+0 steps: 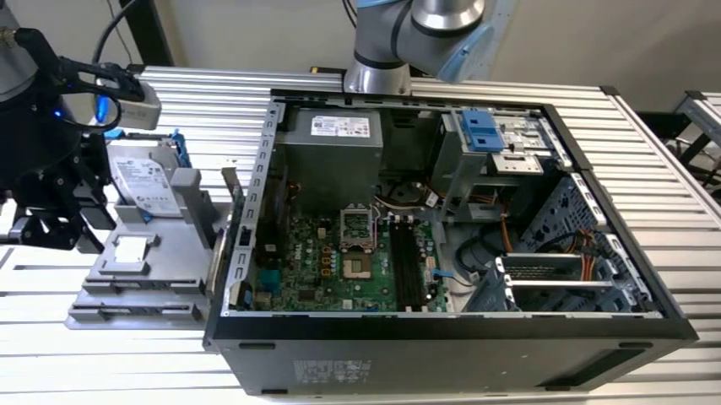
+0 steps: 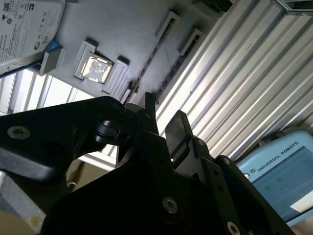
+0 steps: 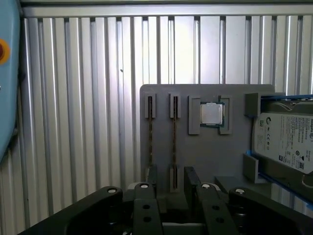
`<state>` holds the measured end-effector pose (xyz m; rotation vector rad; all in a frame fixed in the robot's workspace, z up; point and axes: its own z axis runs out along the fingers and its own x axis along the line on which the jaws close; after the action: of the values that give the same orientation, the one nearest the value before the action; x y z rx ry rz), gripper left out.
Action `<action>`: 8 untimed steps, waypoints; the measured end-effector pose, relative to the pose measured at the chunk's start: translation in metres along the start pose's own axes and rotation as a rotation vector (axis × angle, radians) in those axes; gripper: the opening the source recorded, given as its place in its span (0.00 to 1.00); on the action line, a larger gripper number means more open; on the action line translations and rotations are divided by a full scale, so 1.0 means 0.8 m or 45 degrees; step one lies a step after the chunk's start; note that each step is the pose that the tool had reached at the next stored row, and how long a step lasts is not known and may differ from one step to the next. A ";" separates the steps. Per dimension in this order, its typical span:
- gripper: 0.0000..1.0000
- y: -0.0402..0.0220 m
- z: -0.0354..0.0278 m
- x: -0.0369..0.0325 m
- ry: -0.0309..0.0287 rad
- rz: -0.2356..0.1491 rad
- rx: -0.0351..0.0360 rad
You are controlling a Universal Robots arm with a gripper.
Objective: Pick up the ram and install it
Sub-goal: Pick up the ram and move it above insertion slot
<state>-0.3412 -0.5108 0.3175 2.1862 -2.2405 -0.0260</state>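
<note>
the gripper [image 3: 172, 171] is released and holds nothing; the ram [image 3: 174, 132] shows between its fingers [image 3: 191, 178] in the first wrist view, standing in the grey holder [image 3: 205, 156] on the table [image 3: 73, 98], at the exterior view's left beside the computer case [image 1: 451, 337].

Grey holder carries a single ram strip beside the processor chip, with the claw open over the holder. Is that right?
Not quite. The grey holder carries two ram strips, one beside the other, not a single one, as the first wrist view shows. The rest stands: they sit beside the processor chip, and the claw is open over the holder.
</note>
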 end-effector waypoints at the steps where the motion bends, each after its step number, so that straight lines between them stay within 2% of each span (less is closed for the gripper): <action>1: 1.00 0.0000 0.0021 0.0000 0.0002 0.000 -0.0003; 8: 1.00 -0.0003 0.0150 0.0000 0.0005 0.000 -0.0084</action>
<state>-0.3412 -0.5108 0.3054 2.1827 -2.2370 -0.0329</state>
